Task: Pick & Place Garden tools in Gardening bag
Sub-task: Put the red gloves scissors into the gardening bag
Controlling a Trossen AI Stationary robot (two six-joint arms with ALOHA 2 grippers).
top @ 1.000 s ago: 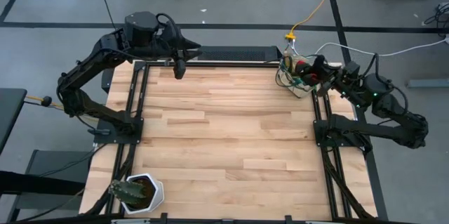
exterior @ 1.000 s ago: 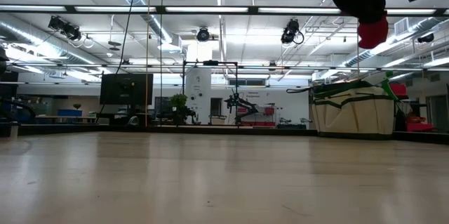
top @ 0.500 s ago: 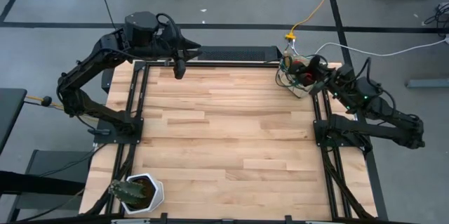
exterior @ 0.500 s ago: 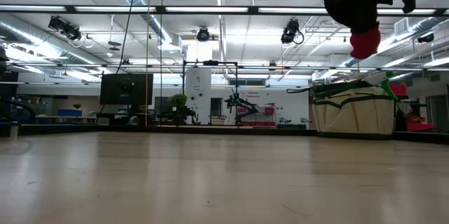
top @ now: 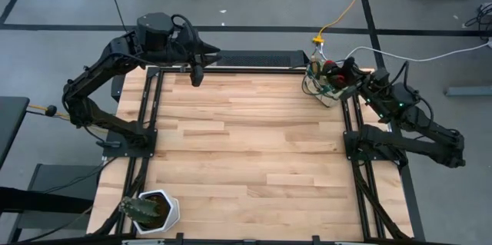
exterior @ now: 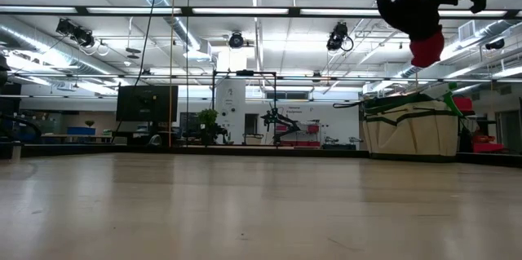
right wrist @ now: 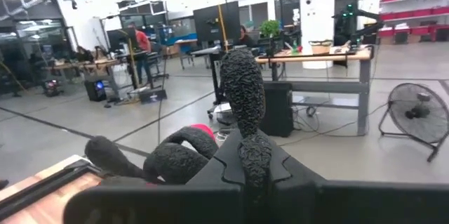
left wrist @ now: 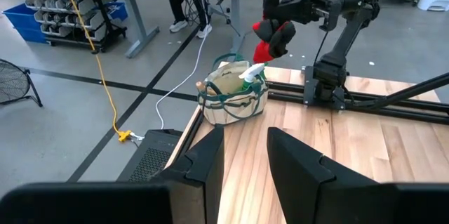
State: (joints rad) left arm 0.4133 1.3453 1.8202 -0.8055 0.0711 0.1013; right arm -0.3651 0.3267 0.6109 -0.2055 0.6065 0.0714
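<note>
- the right hand is clenched on the red glove (exterior: 426, 48), holding it in the air above the bag (exterior: 410, 127); the glove's black fingers stick up past the hand in the right wrist view.
- seen from above, this hand (top: 344, 74) is over the bag (top: 323, 76), which stands at the far right corner of the bench (top: 246, 145).
- the left wrist view shows the glove (left wrist: 272, 36) hanging just above the bag's open mouth (left wrist: 231, 97), not yet inside it.
- the green watering vessel (left wrist: 251, 74) already pokes out of the bag, and green handles loop over its rim. i cannot make out any wooden-handled tools in it.
- no tools lie loose on the bench, so by my reading the glove is the last item and the task is nearly done: lower, let go, pull away.
- the left hand (top: 197, 74) waits at the far left edge of the bench, released, its fingers (left wrist: 210, 157) apart with nothing between them.
- a white pot with a plant (top: 150, 210) sits at the near left corner, well apart from the work.
</note>
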